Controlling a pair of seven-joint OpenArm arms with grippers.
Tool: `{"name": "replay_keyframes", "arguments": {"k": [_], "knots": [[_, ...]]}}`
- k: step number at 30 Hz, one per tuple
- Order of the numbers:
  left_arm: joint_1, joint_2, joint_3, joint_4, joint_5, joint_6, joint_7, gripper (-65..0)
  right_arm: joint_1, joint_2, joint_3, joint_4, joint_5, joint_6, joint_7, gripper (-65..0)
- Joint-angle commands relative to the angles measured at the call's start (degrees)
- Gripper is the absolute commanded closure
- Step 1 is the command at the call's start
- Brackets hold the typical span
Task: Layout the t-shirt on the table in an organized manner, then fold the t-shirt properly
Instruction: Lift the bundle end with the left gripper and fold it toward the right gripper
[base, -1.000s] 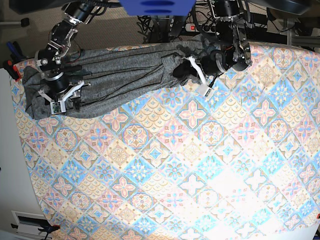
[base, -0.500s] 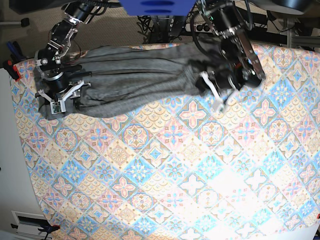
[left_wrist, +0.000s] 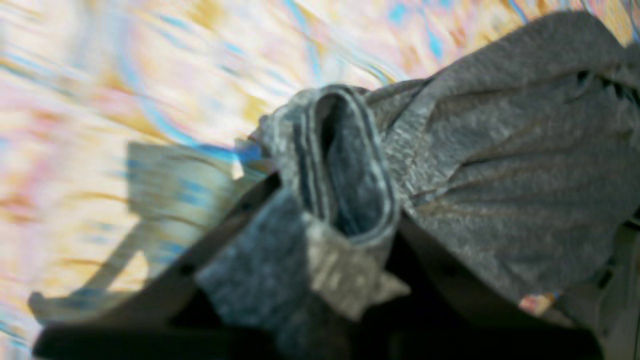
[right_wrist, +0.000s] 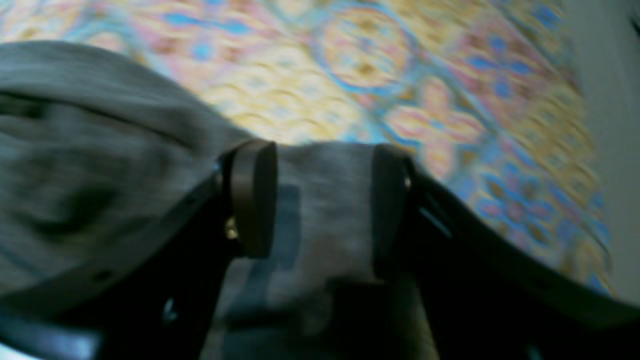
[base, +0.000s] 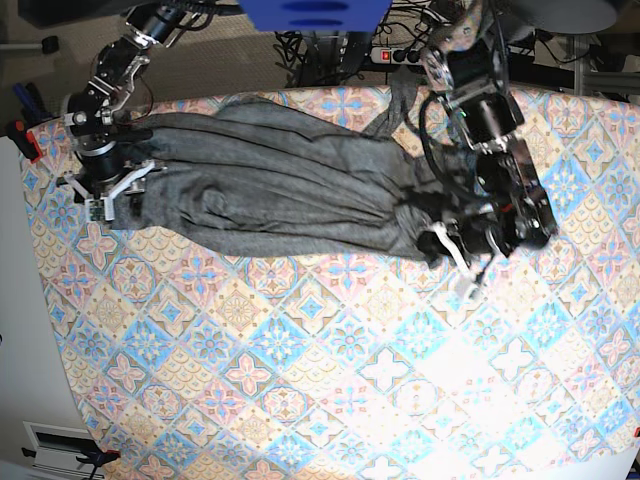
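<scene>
We see the t-shirt (base: 270, 195) stretched in a long, rumpled band across the far part of the desk (base: 330, 380), running from near the far left corner toward the middle of the right half. It lies bunched and creased, not flat, with deep folds along its length.

At the shirt's right end, the left gripper (base: 455, 250) is clamped nearly shut on a gathered wad of grey fabric. In the left wrist view that wad (left_wrist: 340, 200) rises between the jaws as a rolled loop, with more cloth fanning out to the right over the blurred pastel tiles of the desk.

At the shirt's left end, near the desk's left edge, the right gripper (base: 105, 190) sits over the fabric. In the right wrist view its two dark pads (right_wrist: 255, 205) stand well apart with a flat span of grey cloth (right_wrist: 325, 200) between them; we cannot tell whether they press it.

The shirt's far edge lies close to the desk's far edge. The near half of the desk shows only the patterned cloth, brightly lit toward the near right corner.
</scene>
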Motion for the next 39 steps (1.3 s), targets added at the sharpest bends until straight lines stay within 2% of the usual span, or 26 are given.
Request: {"name": "replay_keyframes", "arguments": {"k": [1,5,9,15,18,23,25,30,35,39], "knots": [[-2.9,-1.2,0.2,-0.7,-1.2,0.1,-1.2,0.0,0.7,0.3,-0.1,1.1,1.2,0.1,1.5,-28.9],[-5.9,-3.0,0.4,-3.3,-1.2,0.1,-1.1,0.0,0.7,0.3,0.1,1.1,1.2,0.1,1.5,-28.9],[-5.6,-2.6,3.4,2.2,-1.2,0.1,2.9,0.0,0.7,-0.8,1.1,1.1,1.2,0.1,1.5,-28.9],[3.0,3.7,9.7,20.9,-1.4,0.1,5.2,0.0,0.7,-0.9,1.1,1.1,1.2,0.1,1.5,-28.9],[5.0,6.5,11.5,25.6,-1.6,3.5,7.7,0.0,0.7,-0.9,1.1,1.1,1.2,0.1,1.5,-28.9],[8.8,11.8,12.2,33.0,-1.5,6.4,7.7,0.0,0.6,-0.9,1.1,1.0,1.2,0.1,1.5,-28.9],[9.6,13.7,12.3,35.0,-1.4,8.7,7.7,0.0,0.5,-0.9,1.1,1.0,1.2,0.1,1.5,-28.9],[10.6,14.3,20.2,35.3,-1.4,13.5,7.7,0.0,0.4,-0.9,1.1,0.9,1.2,0.1,1.5,-28.9],[11.7,14.3,29.8,34.3,-1.2,21.1,-2.6,0.0,0.7,-1.9,4.0,0.8,1.2,0.1,1.5,-28.9],[10.5,14.3,39.5,27.8,-1.2,25.1,-5.7,0.0,0.7,-2.0,6.0,0.8,1.2,0.1,1.5,-28.9]]}}
